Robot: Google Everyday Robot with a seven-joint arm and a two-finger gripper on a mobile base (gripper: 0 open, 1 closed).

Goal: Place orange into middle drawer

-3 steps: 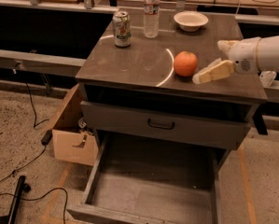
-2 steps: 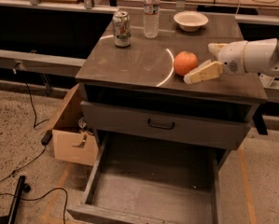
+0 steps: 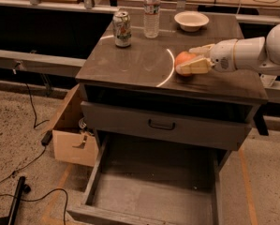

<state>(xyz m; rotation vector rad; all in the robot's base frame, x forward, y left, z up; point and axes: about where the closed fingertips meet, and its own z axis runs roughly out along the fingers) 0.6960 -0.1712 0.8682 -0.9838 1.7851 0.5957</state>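
Observation:
The orange [image 3: 182, 59] sits on the dark cabinet top [image 3: 130, 60], right of centre. My gripper [image 3: 186, 60] reaches in from the right on a white arm [image 3: 247, 53]. It is open, with one cream finger [image 3: 200, 48] behind the orange and the other in front of it, close on both sides. The orange rests on the top. The middle drawer [image 3: 149, 191] is pulled out at the bottom, a wide dark grey tray with a bare floor, below and left of the gripper.
A soda can [image 3: 122, 28], a water bottle [image 3: 151, 11] and a white bowl [image 3: 191, 20] stand at the back of the cabinet top. A shut grey drawer front with a black handle [image 3: 160, 124] is above the tray. A cardboard box [image 3: 74, 135] and cables [image 3: 32, 121] lie left.
My gripper has moved left along the cabinet top, from beside the orange to straddling it. The orange has stayed in place.

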